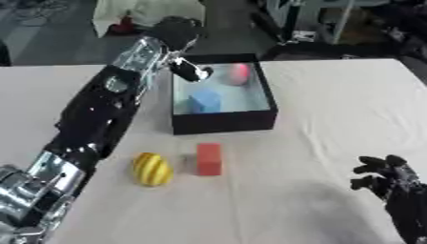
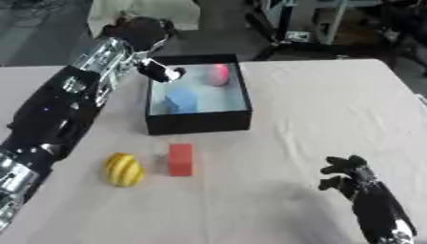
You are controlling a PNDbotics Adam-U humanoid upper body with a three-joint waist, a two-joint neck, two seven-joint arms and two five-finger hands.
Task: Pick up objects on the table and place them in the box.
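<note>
My left arm reaches from the near left corner of the table up to the box, and my left hand point(image 1: 190, 70) hangs over the box's left wall. Its fingers are open there, and they carry nothing.

Near the front edge, left of centre, lies a yellow striped gourd-shaped toy point(image 1: 152, 169), and just beside it on the right a red block point(image 1: 208, 159) stands apart from it. Behind them sits the black box point(image 1: 225, 120), holding a blue block point(image 1: 204, 101) toward its left and a pinkish-red rounded object point(image 1: 238, 73) at its far side.

My right hand point(image 2: 349, 177) hovers near the front right corner, its fingers loosely curled around nothing.

I judge that the left hand is finishing a drop. To do it well, I should lift clear of the box wall before swinging back, then come down on the gourd toy from above without nudging the red block.

I can read no labels or writing anywhere.
</note>
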